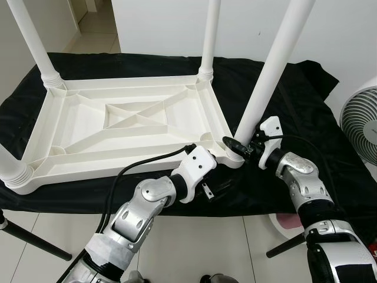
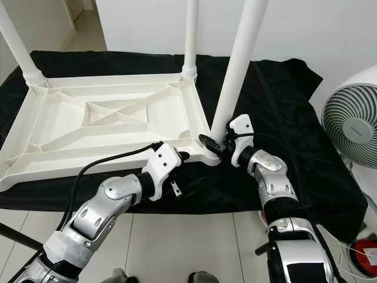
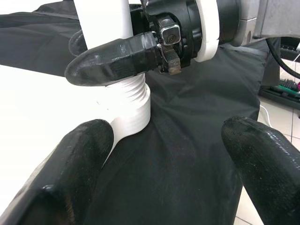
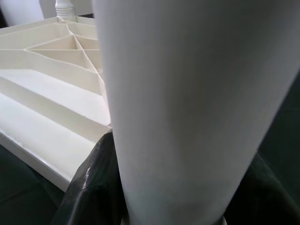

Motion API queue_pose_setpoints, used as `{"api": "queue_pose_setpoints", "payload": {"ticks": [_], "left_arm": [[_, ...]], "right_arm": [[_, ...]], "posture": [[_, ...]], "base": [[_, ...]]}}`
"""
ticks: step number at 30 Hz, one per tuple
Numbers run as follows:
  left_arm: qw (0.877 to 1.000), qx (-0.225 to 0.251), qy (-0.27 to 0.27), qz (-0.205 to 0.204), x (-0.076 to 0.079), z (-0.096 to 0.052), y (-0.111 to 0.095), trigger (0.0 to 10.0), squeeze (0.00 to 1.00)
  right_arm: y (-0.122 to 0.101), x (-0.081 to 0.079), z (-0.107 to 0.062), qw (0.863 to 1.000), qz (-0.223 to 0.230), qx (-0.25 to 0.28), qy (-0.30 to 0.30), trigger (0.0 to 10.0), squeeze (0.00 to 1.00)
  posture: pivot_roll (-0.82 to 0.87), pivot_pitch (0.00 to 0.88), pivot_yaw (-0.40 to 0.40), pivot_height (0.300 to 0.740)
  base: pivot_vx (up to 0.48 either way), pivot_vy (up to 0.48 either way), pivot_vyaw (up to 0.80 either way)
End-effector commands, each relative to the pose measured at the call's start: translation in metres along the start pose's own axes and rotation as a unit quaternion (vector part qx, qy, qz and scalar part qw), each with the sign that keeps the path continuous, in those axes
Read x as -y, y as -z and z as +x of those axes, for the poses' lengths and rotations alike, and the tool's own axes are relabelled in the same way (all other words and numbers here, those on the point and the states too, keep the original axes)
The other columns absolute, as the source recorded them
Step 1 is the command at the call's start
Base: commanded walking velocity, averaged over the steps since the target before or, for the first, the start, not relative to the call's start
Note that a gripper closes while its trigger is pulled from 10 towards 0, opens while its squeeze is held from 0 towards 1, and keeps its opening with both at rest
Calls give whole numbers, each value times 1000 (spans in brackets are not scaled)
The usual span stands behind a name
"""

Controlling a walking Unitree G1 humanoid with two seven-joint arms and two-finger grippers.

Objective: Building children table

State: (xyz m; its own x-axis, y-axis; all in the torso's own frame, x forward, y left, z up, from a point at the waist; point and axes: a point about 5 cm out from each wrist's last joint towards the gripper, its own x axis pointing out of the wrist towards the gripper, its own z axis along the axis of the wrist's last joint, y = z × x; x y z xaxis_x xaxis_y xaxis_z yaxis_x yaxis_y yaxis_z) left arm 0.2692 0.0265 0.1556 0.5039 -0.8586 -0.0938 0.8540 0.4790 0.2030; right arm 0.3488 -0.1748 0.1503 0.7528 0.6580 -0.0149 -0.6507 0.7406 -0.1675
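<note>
A black cloth (image 1: 306, 112) covers a table standing on the tiled floor (image 1: 235, 247), w/ a white plastic children's tabletop (image 1: 123, 127) lying upside down on it, ribbed underside up. White legs stand from its corners: far-left leg (image 1: 32, 41), far-right leg (image 1: 209, 35), a near-left leg (image 1: 9, 165) at the frame edge, and the near-right leg (image 1: 274, 65), tilted slightly and seated at its threaded socket (image 3: 131, 101) on the corner nearest the robot. A white fan (image 1: 360, 124) stands at the robot's right, beside the cloth.

Right arm reaches in from the right; right claw (image 1: 244, 147) is clamped on the near-right leg just above its base, one black finger (image 3: 112, 58) wrapped across the front of the leg. Right wrist view: the leg up close, w/ the tabletop ribs behind.

Left claw (image 1: 215, 162) sits just beside the same corner, fingers (image 3: 70, 168) spread apart, holding nothing; one finger is near the socket, the other over the cloth. A black cable (image 1: 141, 165) runs along the left arm.
</note>
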Motion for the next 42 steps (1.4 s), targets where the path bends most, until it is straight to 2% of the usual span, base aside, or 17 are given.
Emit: {"api": "queue_pose_setpoints", "payload": {"ticks": [1,7,9,10,11,14,20,22,24,26,30,35,37,38,40,41,42], "left_arm": [[1000,-11,-18,-2,0,-1,5,10000,0],[999,-22,-45,-15,-5,-3,10,10000,0],[999,-22,-45,-15,-5,-3,10,10000,0],[998,-23,-56,-15,-10,-4,10,10000,0],[998,-23,-60,-11,-12,-5,10,10000,0],[998,-24,-64,-6,-15,-6,11,10000,0],[998,-23,-65,0,-17,-7,10,10000,0],[998,-22,-64,3,-19,-7,9,10000,0],[998,-22,-64,3,-19,-7,9,10000,0],[998,-21,-64,5,-19,-7,8,10000,0],[998,-21,-63,8,-19,-7,8,10000,0],[998,-20,-65,11,-21,-8,7,10000,0],[998,-20,-65,11,-21,-8,7,10000,0],[998,-19,-65,12,-22,-8,7,10000,0],[998,-17,-66,13,-21,-8,7,10000,0],[998,-17,-66,13,-21,-8,7,10000,0],[998,-16,-66,13,-21,-8,7,10000,0]], "right_arm": [[19,-11,-1,999,18,-38,-5,10000,0],[28,-23,2,995,4,-54,85,10000,0],[28,-23,2,995,4,-54,85,10000,0],[29,-29,4,987,41,-58,143,10000,0],[27,-32,4,981,57,-54,177,10000,0],[25,-38,5,970,81,-52,223,10000,0],[22,-50,7,959,109,-42,259,10000,0],[23,-56,7,950,129,-39,281,10000,0],[23,-56,7,950,129,-39,281,10000,0],[24,-55,6,943,135,-46,300,10000,0],[24,-53,6,941,138,-50,306,10000,0],[20,-47,6,928,157,-70,329,10000,0],[20,-47,6,928,157,-70,329,10000,0],[19,-47,5,924,154,-68,343,10000,0],[16,-50,0,906,146,-64,392,10000,0],[16,-50,0,906,146,-64,392,10000,0],[15,-53,-1,897,150,-59,412,10000,0]], "posture": [[-118,26,-2,740],[-114,16,-6,740],[-114,16,-6,740],[-117,13,-4,740],[-116,14,-4,740],[-119,13,-1,740],[-121,14,4,740],[-123,17,10,740],[-123,17,10,740],[-123,20,12,740],[-123,20,12,740],[-121,25,12,740],[-121,25,12,740],[-117,32,5,740],[-117,32,5,740],[-117,32,5,740],[-112,40,0,740]], "base": [[0,0,0],[0,0,0],[0,0,0],[0,0,0],[0,0,0],[0,0,0],[0,0,0],[0,0,0],[0,0,0],[0,0,0],[0,0,0],[0,0,0],[0,0,0],[0,0,0],[0,0,0],[0,0,0],[0,0,0]]}}
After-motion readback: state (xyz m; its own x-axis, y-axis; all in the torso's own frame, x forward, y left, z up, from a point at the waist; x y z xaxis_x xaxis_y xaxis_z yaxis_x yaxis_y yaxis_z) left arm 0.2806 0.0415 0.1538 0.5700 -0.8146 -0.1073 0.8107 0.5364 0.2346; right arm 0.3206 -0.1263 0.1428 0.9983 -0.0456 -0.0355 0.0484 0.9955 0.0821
